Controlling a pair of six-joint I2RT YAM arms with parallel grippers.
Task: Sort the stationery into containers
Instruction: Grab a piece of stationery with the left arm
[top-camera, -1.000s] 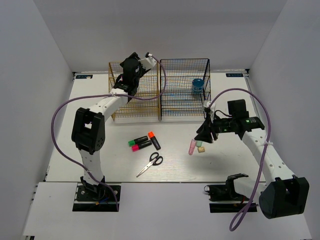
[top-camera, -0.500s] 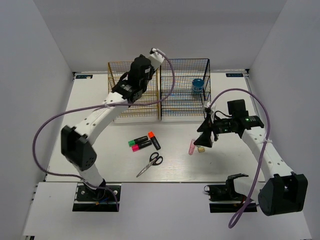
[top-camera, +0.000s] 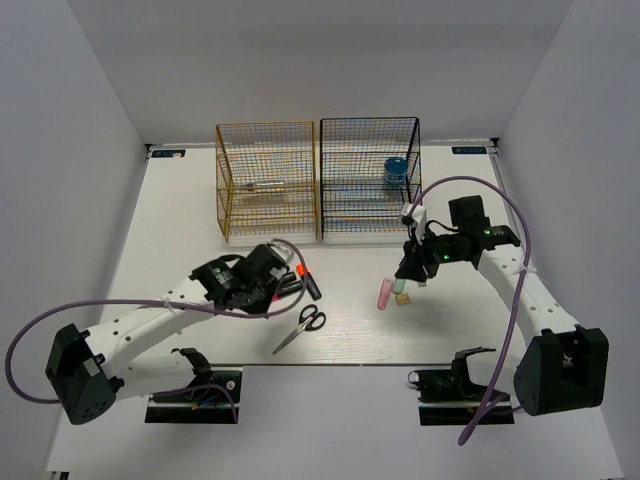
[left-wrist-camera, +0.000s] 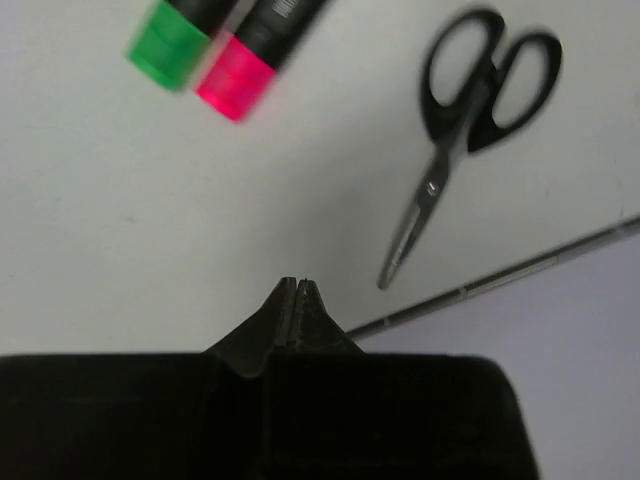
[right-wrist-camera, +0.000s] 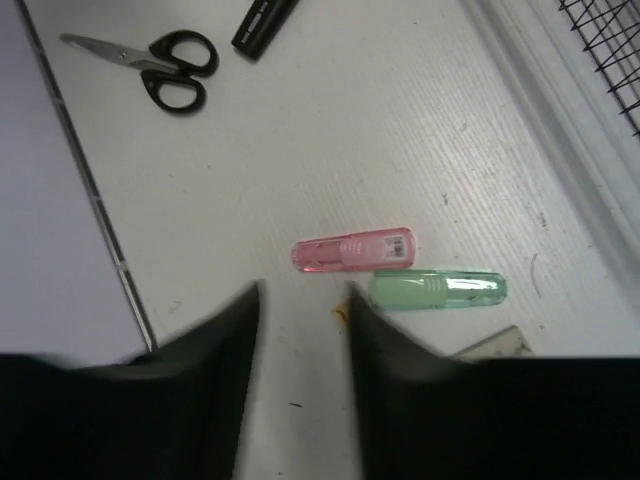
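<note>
Over the near middle of the table (top-camera: 180, 220), the left gripper (left-wrist-camera: 297, 290) is hovering with its jaws pressed together on nothing. In its wrist view the green-capped highlighter (left-wrist-camera: 165, 45) and the pink-capped highlighter (left-wrist-camera: 235, 85) are lying at eleven o'clock, and the scissors (left-wrist-camera: 437, 180) at one o'clock. The right gripper (right-wrist-camera: 302, 295) is hanging with its jaws partly spread, empty. The pink stick (right-wrist-camera: 352, 250) is lying just past its tips at twelve o'clock, and the green stick (right-wrist-camera: 438, 289) is sitting just beside that at two o'clock. At the far side, the gold rack (top-camera: 265, 180) and black rack (top-camera: 368, 175) are standing side by side, and the blue jar (top-camera: 396, 172) is already sitting in the black one. I'd say both arms are lining up pickups. The left needs to spread its jaws first; the right needs to drop astride the pink stick without nudging the green.
</note>
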